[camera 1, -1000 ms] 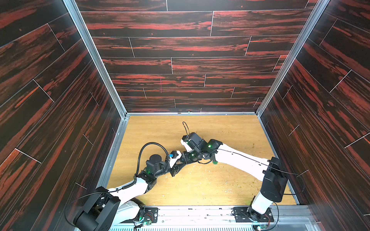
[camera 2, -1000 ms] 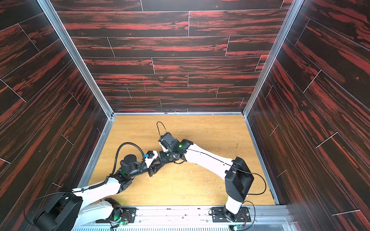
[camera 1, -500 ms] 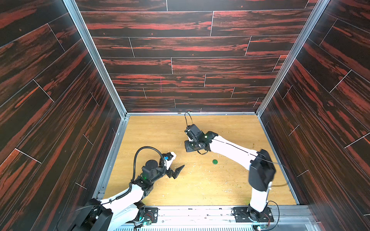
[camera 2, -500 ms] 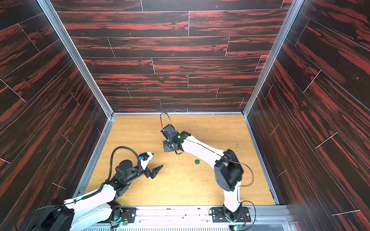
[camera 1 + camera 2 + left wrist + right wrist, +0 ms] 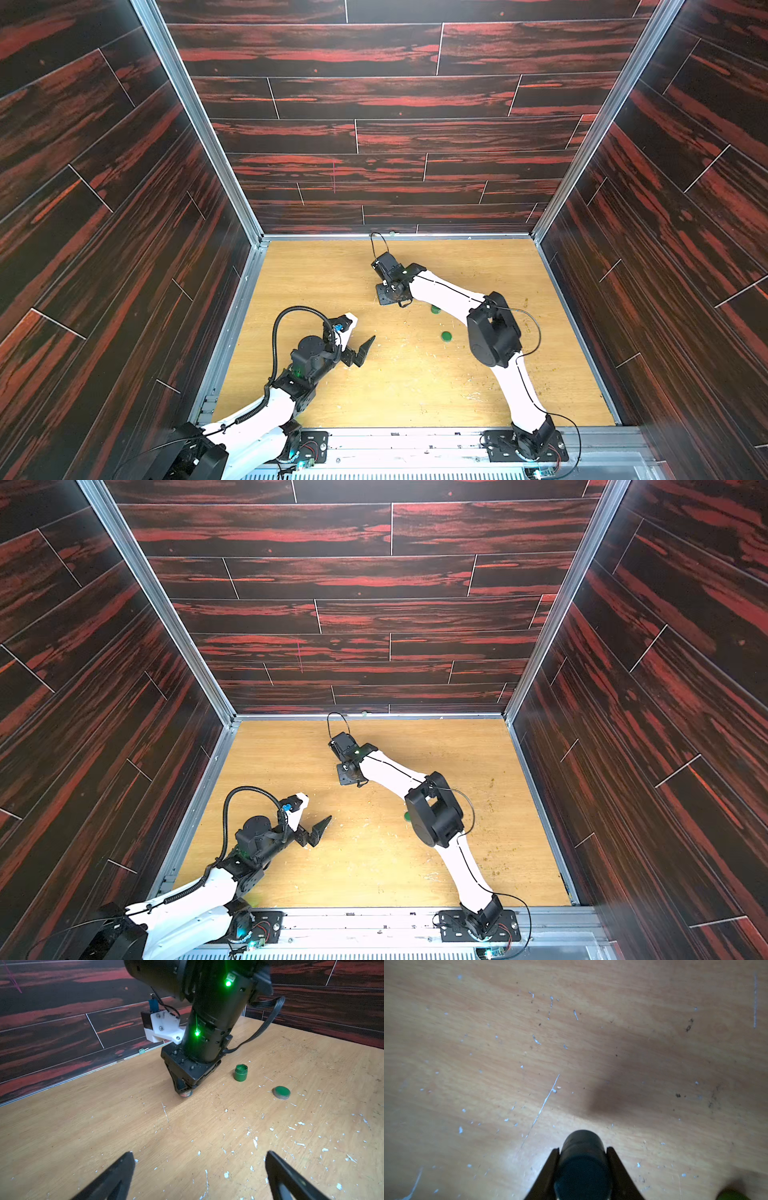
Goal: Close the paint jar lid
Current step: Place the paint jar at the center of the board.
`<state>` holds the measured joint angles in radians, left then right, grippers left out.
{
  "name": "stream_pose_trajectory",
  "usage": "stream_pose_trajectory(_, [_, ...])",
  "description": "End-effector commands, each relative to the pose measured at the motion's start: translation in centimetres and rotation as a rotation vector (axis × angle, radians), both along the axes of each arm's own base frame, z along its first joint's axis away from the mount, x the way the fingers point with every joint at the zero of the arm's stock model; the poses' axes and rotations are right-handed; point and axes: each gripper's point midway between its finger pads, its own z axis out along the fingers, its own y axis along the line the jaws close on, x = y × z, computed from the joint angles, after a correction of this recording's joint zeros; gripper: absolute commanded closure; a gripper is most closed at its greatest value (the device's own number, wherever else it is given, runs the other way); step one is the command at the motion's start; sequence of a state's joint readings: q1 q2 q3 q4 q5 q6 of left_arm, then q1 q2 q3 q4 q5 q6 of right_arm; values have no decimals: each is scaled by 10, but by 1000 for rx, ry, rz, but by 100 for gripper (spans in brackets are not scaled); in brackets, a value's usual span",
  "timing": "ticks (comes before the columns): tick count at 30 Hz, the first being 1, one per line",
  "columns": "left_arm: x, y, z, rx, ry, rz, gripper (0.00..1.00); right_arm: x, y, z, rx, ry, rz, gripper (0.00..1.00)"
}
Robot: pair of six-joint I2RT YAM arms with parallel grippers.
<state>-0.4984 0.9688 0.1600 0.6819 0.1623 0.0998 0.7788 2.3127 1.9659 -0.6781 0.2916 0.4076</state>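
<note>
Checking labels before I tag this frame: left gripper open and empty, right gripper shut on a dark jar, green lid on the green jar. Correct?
Wrong on the lid. The green lid lies on the table, apart from the green jar, which stands open; the left wrist view shows it. Rest stands: left gripper open and empty, right gripper shut on the dark jar.

Both top views: high above near edge, looked steeply down, whole table (image 5: 415,386) in frame, nearly same scene. Left wrist view: low, behind spread left fingers (image 5: 116,1176), faced ahead to right gripper (image 5: 184,1091), jar (image 5: 241,1073), lid (image 5: 282,1092). Right wrist view: very near table, looked down past right fingers (image 5: 548,1172) on cylinder (image 5: 582,1165).
</note>
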Motion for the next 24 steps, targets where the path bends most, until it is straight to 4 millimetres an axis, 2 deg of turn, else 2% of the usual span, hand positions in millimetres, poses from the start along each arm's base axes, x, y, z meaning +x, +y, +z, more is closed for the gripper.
stream_pose_trajectory(1, [1,2,0,-10,-10,15,0,2,-6,-13,-44,30,2,81])
stream_pose_trajectory(6, [0,2,1,-9,-11,12,0,5,-5,-29,-43,70,-3,78])
stream_pose_trajectory(12, [0,2,1,-7,-14,12,0,5,-3,-36,-50,98,-1,71])
stream_pose_trajectory(16, [0,1,1,-7,-13,8,0,2,-2,-37,-53,118,2,50])
stream_pose_trajectory(19, [0,2,0,-6,-12,9,0,3,-3,-31,-58,116,-2,30])
stream_pose_trajectory(24, [0,2,2,-5,-17,12,0,4,-12,-4,-77,80,-10,18])
